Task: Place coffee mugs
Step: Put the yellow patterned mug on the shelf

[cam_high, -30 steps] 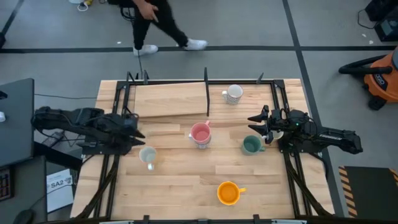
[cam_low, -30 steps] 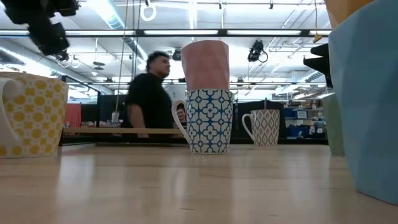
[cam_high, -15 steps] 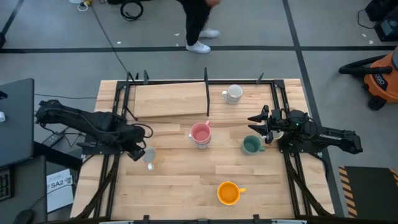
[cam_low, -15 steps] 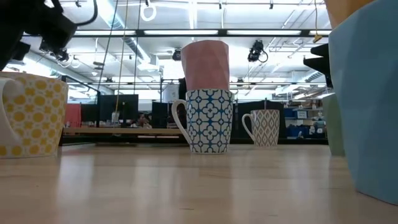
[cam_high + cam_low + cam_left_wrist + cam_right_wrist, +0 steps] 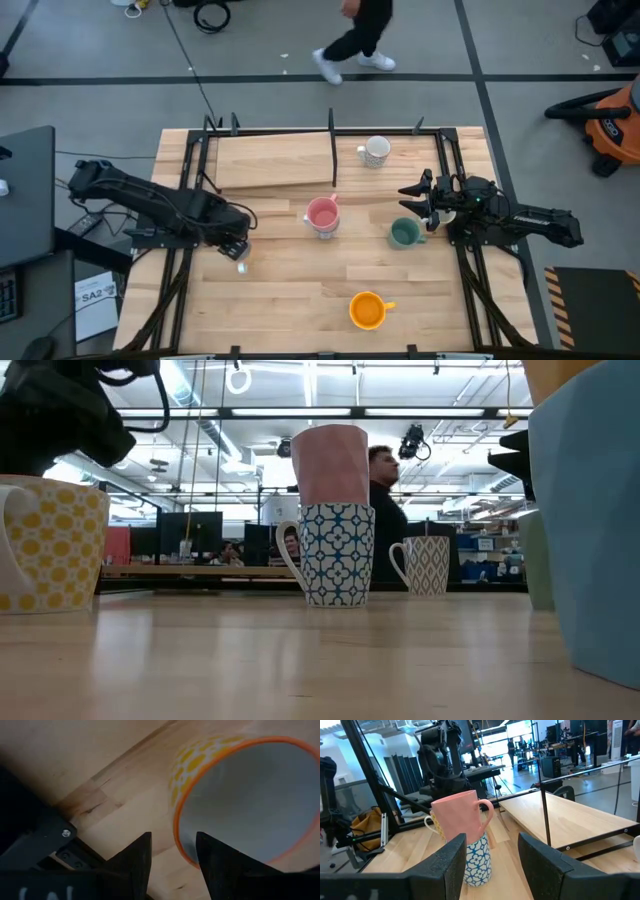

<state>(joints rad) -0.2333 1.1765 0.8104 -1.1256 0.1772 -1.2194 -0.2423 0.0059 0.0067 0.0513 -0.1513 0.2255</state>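
The left gripper (image 5: 237, 246) hangs directly over the yellow-patterned mug (image 5: 240, 795), its fingers (image 5: 134, 865) spread with one at the orange rim, not closed on it. That mug stands on the wooden table (image 5: 290, 300) to the left of the pink mug (image 5: 322, 213), well apart from it. The right gripper (image 5: 412, 200) waits with its fingers parted, just right of the dark green mug (image 5: 404, 233), which itself sits to the right of the pink mug.

The pink mug is stacked on a blue-and-white patterned mug (image 5: 336, 554) at the table's middle. A white mug (image 5: 375, 151) with a grey pattern stands beyond the pink mug toward the far edge, beside a raised wooden board (image 5: 272, 160). An orange mug (image 5: 367, 310) sits nearer the front edge. At least seven mugs are in sight.

Behind the table a person (image 5: 358, 36) walks across the floor. Left of the table, a sheet on the floor reads "SA2" (image 5: 92, 295). An orange vacuum (image 5: 612, 122) stands off to the right.
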